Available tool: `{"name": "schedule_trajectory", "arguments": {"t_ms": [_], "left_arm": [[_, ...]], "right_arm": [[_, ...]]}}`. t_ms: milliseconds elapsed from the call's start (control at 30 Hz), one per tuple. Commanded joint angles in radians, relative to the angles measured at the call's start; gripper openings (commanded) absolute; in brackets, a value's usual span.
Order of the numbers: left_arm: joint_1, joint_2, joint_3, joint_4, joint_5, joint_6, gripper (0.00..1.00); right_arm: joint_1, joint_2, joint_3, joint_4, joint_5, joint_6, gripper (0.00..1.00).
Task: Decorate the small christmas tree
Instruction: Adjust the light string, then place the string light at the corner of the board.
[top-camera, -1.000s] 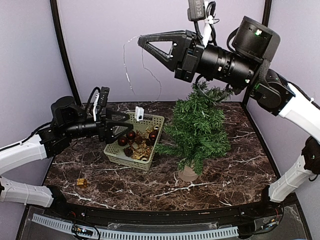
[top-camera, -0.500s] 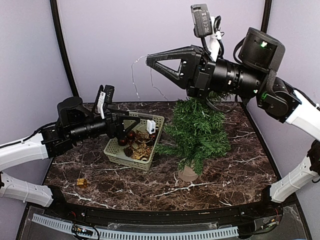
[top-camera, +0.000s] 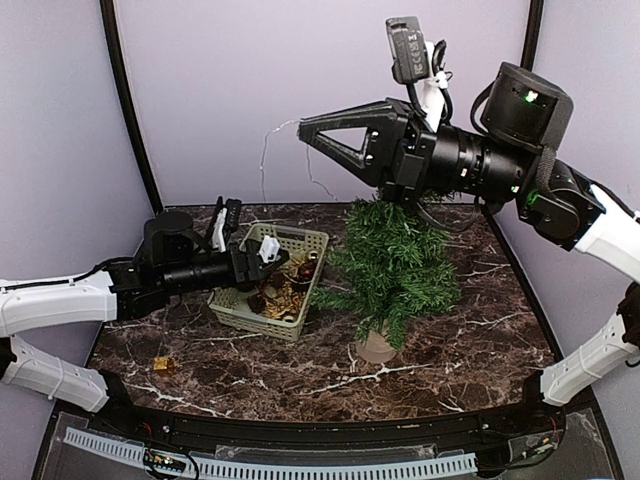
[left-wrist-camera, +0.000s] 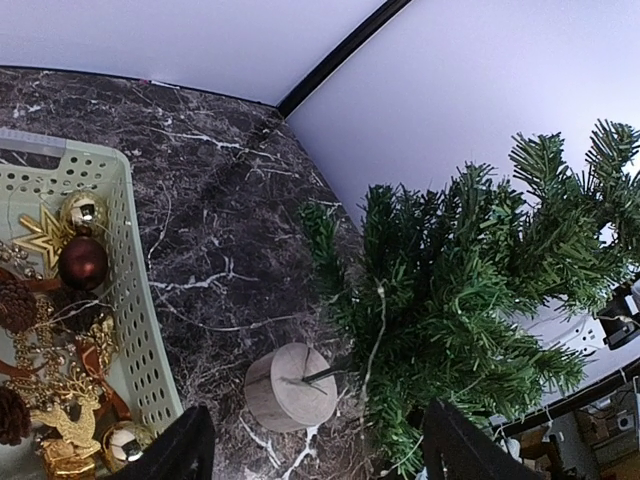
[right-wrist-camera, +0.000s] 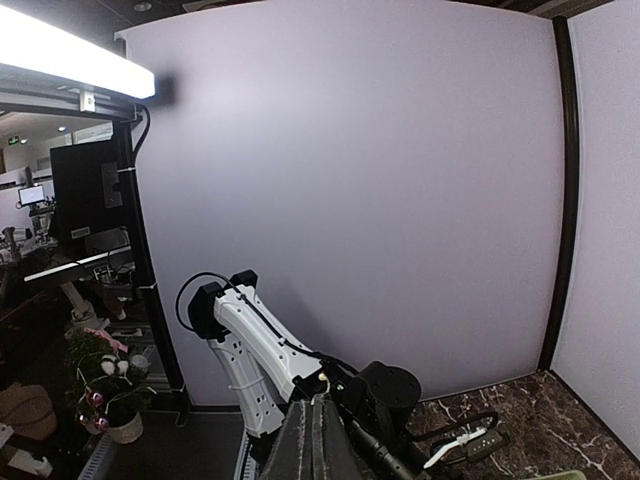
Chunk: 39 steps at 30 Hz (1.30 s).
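- Dark marble-patterned tabletop (top-camera: 440, 340), lilac walls (top-camera: 200, 90).
- One small green fir christmas tree (top-camera: 395, 265), at 3 o'clock of one pale green plastic basket (top-camera: 300, 237).
- Left gripper (left-wrist-camera: 320, 447) spread; right gripper (top-camera: 304, 125) pinching a thin wire strand (top-camera: 262, 170).

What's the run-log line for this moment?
left gripper: open, over basket | right gripper: shut on wire, high | small christmas tree: upright
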Motion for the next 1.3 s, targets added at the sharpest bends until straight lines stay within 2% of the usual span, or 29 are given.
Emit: {"name": "schedule_trajectory", "arguments": {"t_ms": [0, 400, 467, 500, 600, 767, 900, 1033, 1167, 1267], "left_arm": [[-0.001, 0.028, 0.01, 0.095, 0.075, -0.063, 0.7], [-0.012, 0.119, 0.026, 0.198, 0.208, -0.114, 0.51], [-0.013, 0.122, 0.024, 0.214, 0.225, -0.119, 0.39], [-0.014, 0.12, 0.024, 0.219, 0.231, -0.117, 0.25], [-0.012, 0.069, 0.005, 0.213, 0.196, -0.098, 0.02], [0.038, -0.112, 0.003, 0.015, -0.004, 0.008, 0.0], [0.162, -0.211, -0.003, -0.053, -0.007, 0.045, 0.0], [0.239, -0.23, 0.067, -0.139, 0.003, 0.123, 0.0], [0.265, -0.233, 0.132, -0.247, -0.085, 0.208, 0.0], [0.304, -0.247, 0.143, -0.268, -0.12, 0.227, 0.0]], "right_arm": [[0.007, -0.034, -0.013, 0.047, -0.007, -0.002, 0.0], [0.008, -0.031, -0.013, 0.035, 0.014, -0.018, 0.0], [0.007, -0.034, -0.018, 0.036, 0.016, -0.018, 0.0], [0.008, -0.036, -0.02, 0.033, 0.019, -0.019, 0.0], [0.007, -0.052, -0.024, -0.009, 0.043, -0.03, 0.0], [0.006, -0.118, -0.051, -0.13, 0.101, -0.025, 0.0], [0.007, -0.162, -0.068, -0.274, 0.097, 0.009, 0.0], [0.007, -0.191, -0.091, -0.389, 0.076, 0.051, 0.0], [0.007, -0.222, -0.137, -0.477, 0.05, 0.097, 0.0], [0.006, -0.245, -0.158, -0.564, 0.075, 0.128, 0.0]]}}
